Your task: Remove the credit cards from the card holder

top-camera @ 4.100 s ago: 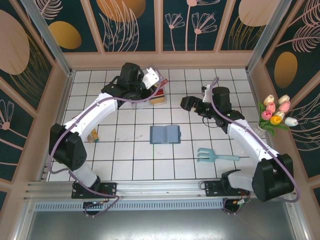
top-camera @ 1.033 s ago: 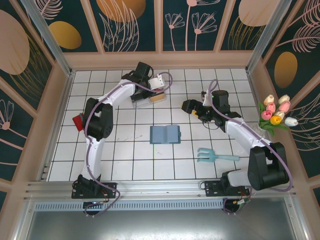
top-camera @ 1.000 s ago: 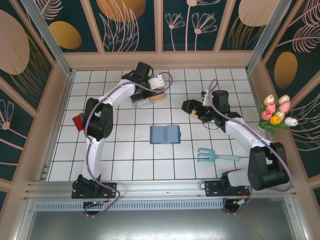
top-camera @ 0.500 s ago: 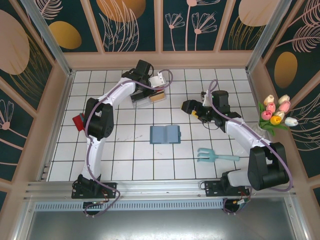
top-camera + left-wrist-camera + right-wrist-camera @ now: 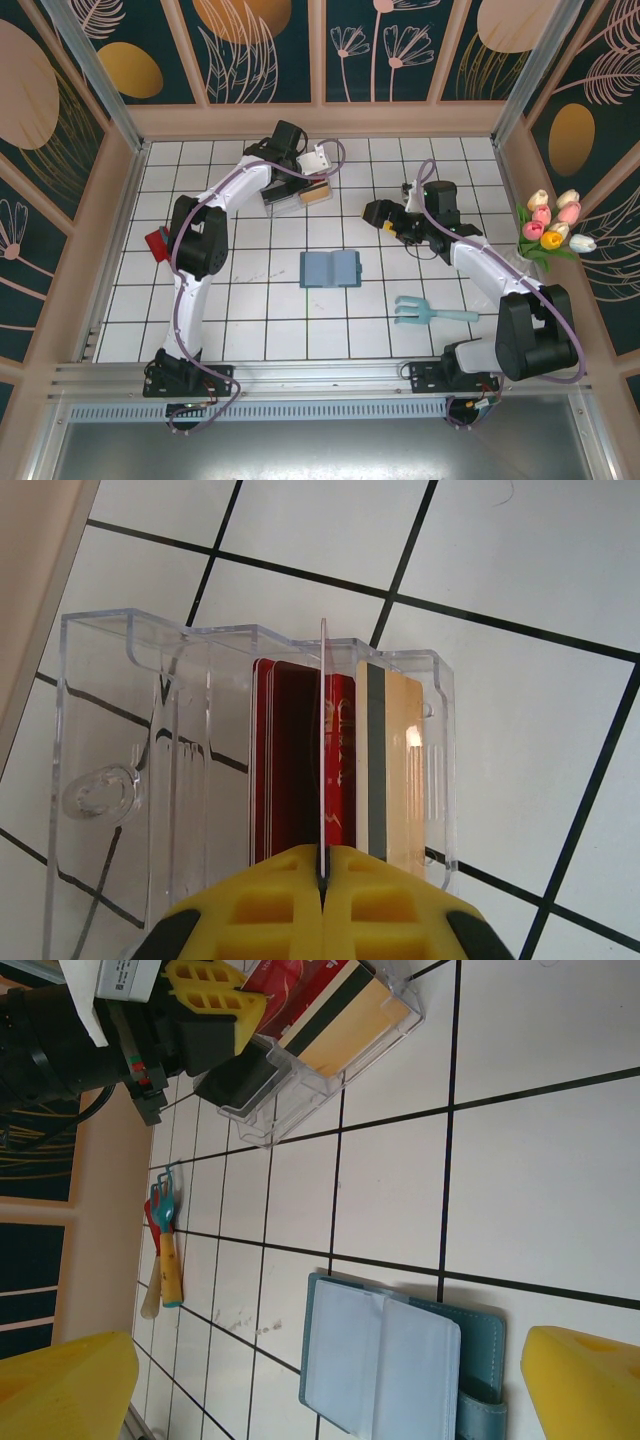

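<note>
The teal card holder (image 5: 331, 269) lies open on the table, and its clear sleeves (image 5: 400, 1370) look empty. My left gripper (image 5: 312, 172) hangs over the clear tray (image 5: 298, 196), shut on a thin card (image 5: 322, 740) seen edge-on. From the right wrist view that card (image 5: 240, 1078) looks red and dips into the tray. A red card (image 5: 290, 760) and a brownish-gold card (image 5: 405, 770) stand in the tray beside a grey stripe. My right gripper (image 5: 385, 218) hovers open, above and to the right of the holder, with both yellow fingertips (image 5: 580, 1380) apart.
A light teal fork toy (image 5: 430, 312) lies right of the holder. Tulips (image 5: 553, 232) stand at the right wall. A toy tool (image 5: 160, 1255) with teal, red and yellow parts lies to the left. The left arm's elbow (image 5: 190, 235) juts out over the left tiles.
Since four seconds ago the left arm's elbow has swung inward while its gripper stayed over the tray. Over the last second almost nothing has moved.
</note>
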Controlling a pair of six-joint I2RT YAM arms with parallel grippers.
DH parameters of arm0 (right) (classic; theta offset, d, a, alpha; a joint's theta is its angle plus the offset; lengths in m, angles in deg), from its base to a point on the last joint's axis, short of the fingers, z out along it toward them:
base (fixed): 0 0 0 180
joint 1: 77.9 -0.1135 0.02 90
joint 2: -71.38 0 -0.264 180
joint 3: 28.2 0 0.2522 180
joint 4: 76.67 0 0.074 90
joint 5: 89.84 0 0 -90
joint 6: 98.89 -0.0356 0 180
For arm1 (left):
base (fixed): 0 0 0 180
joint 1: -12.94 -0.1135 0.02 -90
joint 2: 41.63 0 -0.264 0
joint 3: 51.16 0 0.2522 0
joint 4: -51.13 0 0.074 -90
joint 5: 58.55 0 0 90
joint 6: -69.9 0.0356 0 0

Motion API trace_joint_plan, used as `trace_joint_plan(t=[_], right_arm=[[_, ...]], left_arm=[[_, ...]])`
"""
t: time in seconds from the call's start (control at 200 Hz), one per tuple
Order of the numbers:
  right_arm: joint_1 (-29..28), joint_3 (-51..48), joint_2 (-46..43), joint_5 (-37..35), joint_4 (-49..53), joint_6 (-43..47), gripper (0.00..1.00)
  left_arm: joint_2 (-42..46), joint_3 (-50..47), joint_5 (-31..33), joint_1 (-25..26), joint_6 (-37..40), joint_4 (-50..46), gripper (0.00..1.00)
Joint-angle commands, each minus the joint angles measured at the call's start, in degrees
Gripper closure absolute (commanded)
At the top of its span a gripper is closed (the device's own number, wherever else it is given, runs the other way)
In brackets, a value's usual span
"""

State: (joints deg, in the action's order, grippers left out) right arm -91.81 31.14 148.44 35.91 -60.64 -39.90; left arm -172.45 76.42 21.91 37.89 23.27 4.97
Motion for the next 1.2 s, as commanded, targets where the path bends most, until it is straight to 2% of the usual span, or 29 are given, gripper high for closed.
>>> trace_joint_plan(t=[0.0,0.325,0.596,0.961,1.106,1.196], right_arm=[[0.53,-0.49,0.11,1.34,-1.82,-0.81,0.01],[0.56,-0.41,0.09,1.55,-1.77,-0.99,0.01],[0.52,-0.41,0.11,1.78,-1.83,-1.03,0.01],[0.52,-0.58,0.35,2.04,-2.15,-1.25,0.01],[0.54,-0.74,0.29,2.74,-2.48,-1.25,0.01],[0.59,-0.76,0.29,2.88,-2.54,-1.25,0.01]], left_arm=[[-1.25,0.06,1.54,-0.61,-0.69,1.68,1.00],[-1.91,-0.89,-0.62,-0.59,-0.10,-2.08,1.00],[-2.37,1.39,-5.52,-0.61,1.37,-8.67,1.00],[-1.76,1.62,-6.81,-0.63,1.81,-10.84,1.00],[-1.36,2.09,-5.93,-0.61,-0.13,-9.38,0.83],[-1.10,2.12,-5.40,-0.61,-0.05,-9.18,0.77]])
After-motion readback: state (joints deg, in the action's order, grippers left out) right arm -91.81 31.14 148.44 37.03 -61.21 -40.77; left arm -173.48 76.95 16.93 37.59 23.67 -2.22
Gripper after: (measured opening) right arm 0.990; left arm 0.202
